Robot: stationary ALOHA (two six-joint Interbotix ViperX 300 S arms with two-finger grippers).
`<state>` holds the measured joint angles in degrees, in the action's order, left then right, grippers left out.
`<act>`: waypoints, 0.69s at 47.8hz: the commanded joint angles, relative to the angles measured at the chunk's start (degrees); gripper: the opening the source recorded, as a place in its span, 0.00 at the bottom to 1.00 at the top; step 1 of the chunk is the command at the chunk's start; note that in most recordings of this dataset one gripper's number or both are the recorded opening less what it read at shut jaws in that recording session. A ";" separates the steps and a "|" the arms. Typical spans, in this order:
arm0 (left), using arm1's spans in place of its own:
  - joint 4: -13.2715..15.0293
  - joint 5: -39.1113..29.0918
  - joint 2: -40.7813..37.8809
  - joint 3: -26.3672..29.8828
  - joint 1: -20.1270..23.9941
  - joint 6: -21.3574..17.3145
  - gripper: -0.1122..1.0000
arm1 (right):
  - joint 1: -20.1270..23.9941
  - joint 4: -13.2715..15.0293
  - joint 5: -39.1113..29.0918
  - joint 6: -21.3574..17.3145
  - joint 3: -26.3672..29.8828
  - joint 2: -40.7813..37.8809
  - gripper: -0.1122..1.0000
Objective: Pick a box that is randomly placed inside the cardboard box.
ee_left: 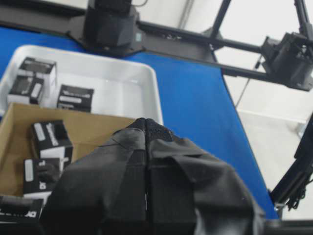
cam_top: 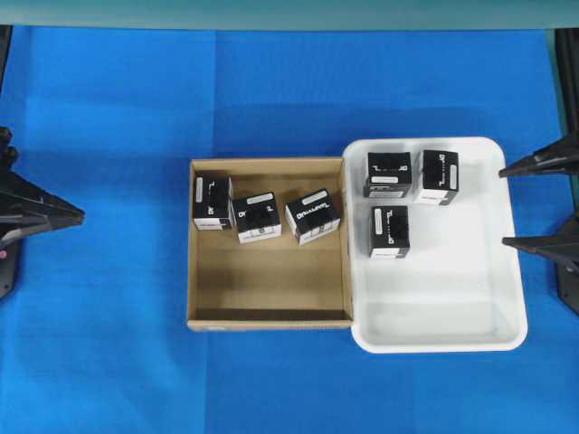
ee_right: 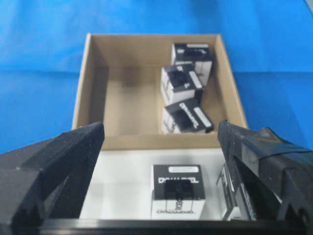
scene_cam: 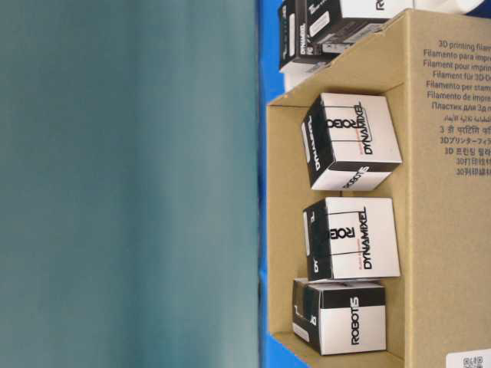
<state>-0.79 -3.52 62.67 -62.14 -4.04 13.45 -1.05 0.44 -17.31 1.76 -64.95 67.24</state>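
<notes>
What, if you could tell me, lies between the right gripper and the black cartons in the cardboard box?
In the right wrist view, the white tray with its own black cartons lies between the right gripper and the cartons in the cardboard box.

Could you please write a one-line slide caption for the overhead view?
Three black cartons in the cardboard box, three in the white tray; both tools wait at the edges.

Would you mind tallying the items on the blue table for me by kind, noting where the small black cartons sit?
Small black cartons in the cardboard box: 3
Small black cartons in the white tray: 3
Cardboard box: 1
White tray: 1
Total: 8
</notes>
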 commanded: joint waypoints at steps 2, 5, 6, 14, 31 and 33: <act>-0.18 0.26 -0.26 1.05 -0.09 0.00 0.04 | 0.00 -0.09 0.18 -0.18 0.18 -0.18 0.98; -0.18 0.26 -0.26 1.14 -0.09 0.00 0.04 | 0.00 -0.09 0.26 -0.18 0.18 -0.18 0.98; -0.18 0.26 -0.26 1.05 -0.09 0.00 0.04 | 0.09 -0.09 0.26 -0.18 0.18 -0.18 0.98; -0.18 0.26 0.00 1.14 -0.09 -0.09 0.04 | 0.00 -0.09 0.26 -0.18 0.18 -0.18 0.98; -0.18 0.26 0.18 1.14 -0.09 -0.53 0.04 | 0.00 -0.09 0.53 -0.26 0.18 -0.18 0.98; -0.09 0.26 0.18 1.23 -0.09 -0.79 0.04 | 0.00 -0.09 0.53 -0.26 0.09 -0.18 0.98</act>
<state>-0.79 -3.52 63.11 -62.14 -3.96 13.01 -1.05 0.44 -17.31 1.58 -65.04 67.24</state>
